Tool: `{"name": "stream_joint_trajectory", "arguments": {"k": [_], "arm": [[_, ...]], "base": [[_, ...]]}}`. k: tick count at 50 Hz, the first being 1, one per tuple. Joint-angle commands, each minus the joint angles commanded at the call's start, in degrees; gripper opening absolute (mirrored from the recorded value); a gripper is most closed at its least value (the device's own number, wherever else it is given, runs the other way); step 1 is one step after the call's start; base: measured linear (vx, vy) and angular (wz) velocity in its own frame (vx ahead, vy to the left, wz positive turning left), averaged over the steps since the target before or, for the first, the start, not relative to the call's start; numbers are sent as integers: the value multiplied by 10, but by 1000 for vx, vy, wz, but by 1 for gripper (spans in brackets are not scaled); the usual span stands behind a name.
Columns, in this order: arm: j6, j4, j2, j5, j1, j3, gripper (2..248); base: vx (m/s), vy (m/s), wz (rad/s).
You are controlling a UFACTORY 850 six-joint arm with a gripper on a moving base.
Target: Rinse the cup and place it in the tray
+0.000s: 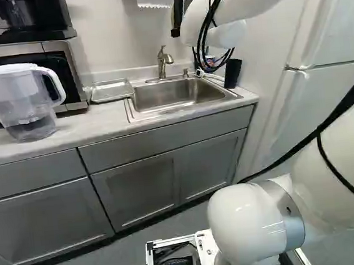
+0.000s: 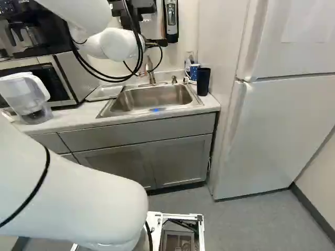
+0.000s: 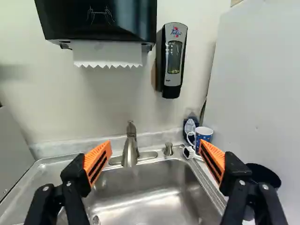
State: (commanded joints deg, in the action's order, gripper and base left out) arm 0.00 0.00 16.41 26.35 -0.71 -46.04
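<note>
I'm looking at a pale counter [image 1: 86,130] with a steel sink [image 1: 176,94] set into it. The tray [image 1: 111,90] lies between sink and microwave [image 2: 78,73], and a water pitcher [image 1: 26,100] stands before the microwave. Beside the sink's far side I see the blue cup [image 3: 203,134] and a dark tumbler [image 2: 203,81].

From where I stand, a pale wall [image 3: 108,108] runs behind the light counter [image 1: 101,124], with a dark towel dispenser [image 3: 98,21] and, just beside it, a soap dispenser [image 3: 174,56] mounted on it. Grey cabinets [image 1: 135,190] sit under the counter. At the left of the left base view there's a microwave [image 1: 75,79], and on top of it what looks like a coffee maker [image 1: 28,21], partly cut off. A tall white fridge [image 2: 282,125] stands right of the cabinets, catching soft light. The floor [image 2: 246,225] is grey, edged by a dark baseboard [image 2: 316,212].
</note>
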Motion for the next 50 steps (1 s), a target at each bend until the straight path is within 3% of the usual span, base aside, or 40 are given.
{"name": "stream_joint_trajectory", "arguments": {"k": [32, 50], "arm": [[0, 0, 0, 0, 0, 0, 247], [0, 0, 0, 0, 0, 0, 247]], "base": [[99, 39, -15], [8, 7, -1]]}}
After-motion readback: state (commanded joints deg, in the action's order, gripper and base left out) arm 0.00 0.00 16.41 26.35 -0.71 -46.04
